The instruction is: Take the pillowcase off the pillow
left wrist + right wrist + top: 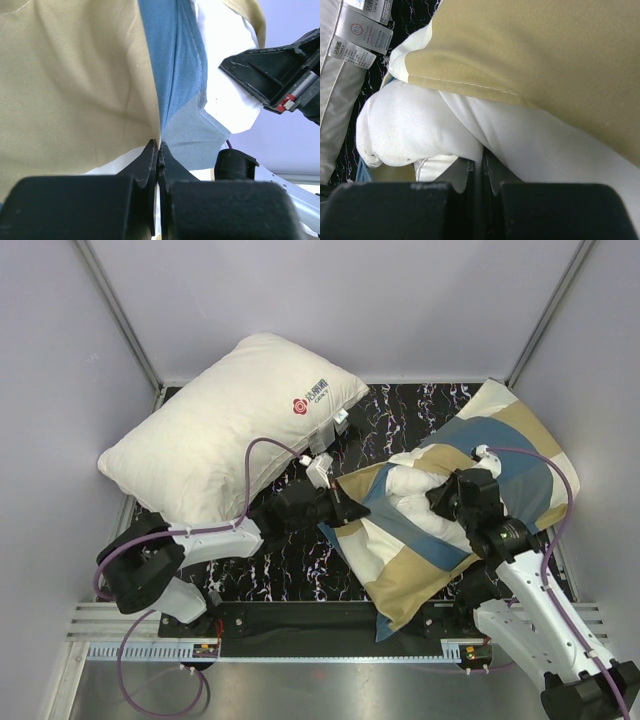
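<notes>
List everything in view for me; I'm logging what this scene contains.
pillowcase: one, teal, tan and cream checks, right side of table
pillow: one, off-white, bulging from the pillowcase's open end
logo pillow: one, white with red logo, back left
care labels: a few, white, on the logo pillow's edge
table: one, black with white marbling, under everything
left hand: one, black, shut on pillowcase
right hand: one, black, shut on pillow
</notes>
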`<state>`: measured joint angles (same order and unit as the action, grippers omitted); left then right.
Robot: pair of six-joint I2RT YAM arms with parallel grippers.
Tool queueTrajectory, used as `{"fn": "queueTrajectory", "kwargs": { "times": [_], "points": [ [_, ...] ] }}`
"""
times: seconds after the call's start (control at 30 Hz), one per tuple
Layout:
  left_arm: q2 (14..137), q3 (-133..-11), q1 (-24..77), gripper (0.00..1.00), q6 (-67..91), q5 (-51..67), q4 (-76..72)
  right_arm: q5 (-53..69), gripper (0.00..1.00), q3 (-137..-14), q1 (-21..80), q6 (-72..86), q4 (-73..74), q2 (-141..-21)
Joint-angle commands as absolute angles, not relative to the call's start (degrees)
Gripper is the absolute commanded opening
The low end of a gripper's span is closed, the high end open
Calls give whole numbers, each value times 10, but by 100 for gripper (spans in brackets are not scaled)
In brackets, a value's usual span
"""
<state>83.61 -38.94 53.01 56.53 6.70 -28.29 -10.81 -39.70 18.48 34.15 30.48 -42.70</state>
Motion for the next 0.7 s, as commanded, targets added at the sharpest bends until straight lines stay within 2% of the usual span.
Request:
{"fn": "queueTrajectory", "kwargs": {
  "times": [0.0,0.67],
  "points": [
    [849,-343,474,0,543,-7,-233,-243,0,-432,168,309,392,-402],
    [918,-311,432,0,577,29,-303,-274,0,-477,168,310,453,-357]
  ]
}}
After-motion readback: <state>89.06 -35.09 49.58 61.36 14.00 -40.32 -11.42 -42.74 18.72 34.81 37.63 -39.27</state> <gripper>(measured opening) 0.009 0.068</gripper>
